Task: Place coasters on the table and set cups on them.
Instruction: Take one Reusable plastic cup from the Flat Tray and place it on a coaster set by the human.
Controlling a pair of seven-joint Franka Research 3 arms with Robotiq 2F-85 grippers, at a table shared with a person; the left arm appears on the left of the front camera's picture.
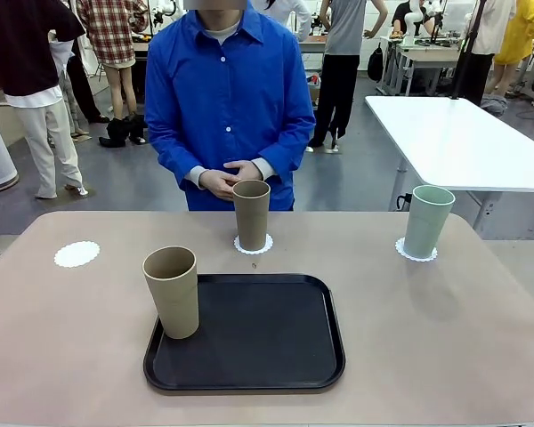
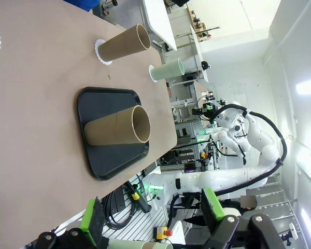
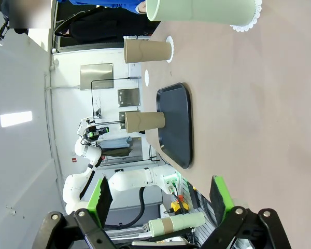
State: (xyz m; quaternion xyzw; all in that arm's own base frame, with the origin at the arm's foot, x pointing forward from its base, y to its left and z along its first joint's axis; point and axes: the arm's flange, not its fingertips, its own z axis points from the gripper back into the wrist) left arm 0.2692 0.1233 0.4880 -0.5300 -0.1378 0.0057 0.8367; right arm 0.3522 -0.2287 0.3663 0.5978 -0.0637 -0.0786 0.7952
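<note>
Left end effector (image 2: 150, 215) is held back from the work, its green-padded fingers spread wide with nothing between them. The right end effector (image 3: 160, 197) is just the same, wide open and empty, and it looks along the beige surface (image 1: 427, 338) from its own side. That readiness fits what lies ahead of them. Nearest the robot is the black tray (image 1: 249, 384), and the tan cup on the tray (image 1: 172, 289) stands upright close to its left rim, not yet on any coaster. Beyond the tray, toward the person, the second tan cup (image 1: 251, 213) sits upright on the middle coaster (image 1: 265, 245), whose lacy edge shows around its base. Well to the right, the mint cup (image 1: 426, 220) stands on the right coaster (image 1: 416, 256) in the same way. The bare coaster (image 1: 76, 253) lies flat at the far left with nothing on it. The three discs are set well apart in a row, which I judge gives each cup its own place (and leaves room for fingers to open around one). Two of the three cups look done. The last cup and the free disc both lie on the left arm's side, so that arm seems the natural one to carry it over. The person's hands (image 1: 227, 178) are clasped behind the middle cup, touching nothing on the surface.
</note>
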